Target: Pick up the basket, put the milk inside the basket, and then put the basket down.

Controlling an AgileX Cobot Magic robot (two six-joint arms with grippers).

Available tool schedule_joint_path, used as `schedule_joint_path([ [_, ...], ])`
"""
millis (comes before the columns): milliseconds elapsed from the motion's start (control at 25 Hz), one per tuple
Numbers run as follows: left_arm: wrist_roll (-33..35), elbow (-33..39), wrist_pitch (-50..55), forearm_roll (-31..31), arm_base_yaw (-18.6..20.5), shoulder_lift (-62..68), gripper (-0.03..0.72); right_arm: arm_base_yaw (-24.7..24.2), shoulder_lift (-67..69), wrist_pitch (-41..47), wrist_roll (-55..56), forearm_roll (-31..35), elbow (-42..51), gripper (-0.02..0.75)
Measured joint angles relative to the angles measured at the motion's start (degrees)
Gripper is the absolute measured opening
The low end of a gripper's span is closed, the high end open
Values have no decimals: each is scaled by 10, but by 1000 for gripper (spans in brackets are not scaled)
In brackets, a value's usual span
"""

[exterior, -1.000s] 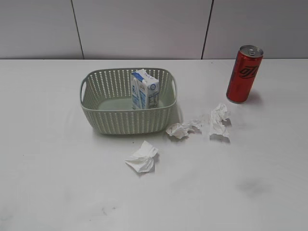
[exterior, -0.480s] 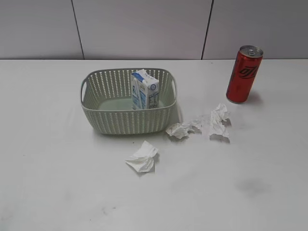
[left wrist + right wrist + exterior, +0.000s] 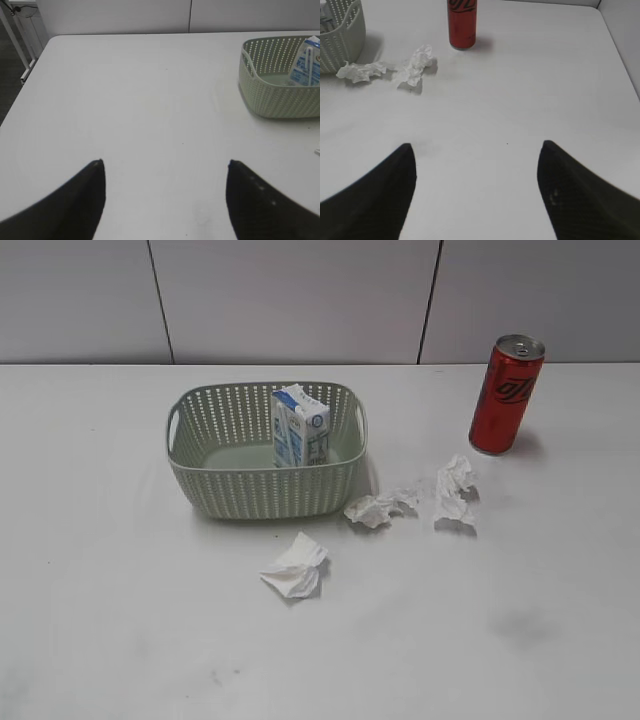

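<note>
Comparing this moment with the exterior pictures from a second and half a second ago, almost nothing has changed: the basket (image 3: 267,450) sits flat on the table (image 3: 120,620) in the same place, and the milk (image 3: 300,427) stands upright inside it, toward the basket's back right part. That stillness suggests the job is finished, with the carton loaded and the basket set back down. Neither arm shows in the exterior view. The left gripper (image 3: 165,200) hangs over bare table well to the left of the basket, its jaws spread wide with nothing between them; the right gripper (image 3: 476,187) hangs likewise well to the right of the basket, jaws wide and empty. To the basket's right stands a red soda can (image 3: 507,393), well apart from it, and three crumpled tissues lie nearer: one (image 3: 378,507) just beside the basket's front right corner, one (image 3: 453,490) farther right of that, and one (image 3: 296,567) in front of the basket. I judge nothing remains to be done.
</note>
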Motion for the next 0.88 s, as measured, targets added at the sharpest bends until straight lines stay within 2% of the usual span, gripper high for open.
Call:
schedule_joint_path([
  [880, -1, 2, 0, 1, 0, 0, 552, -6, 0, 0, 0, 3, 0, 592],
])
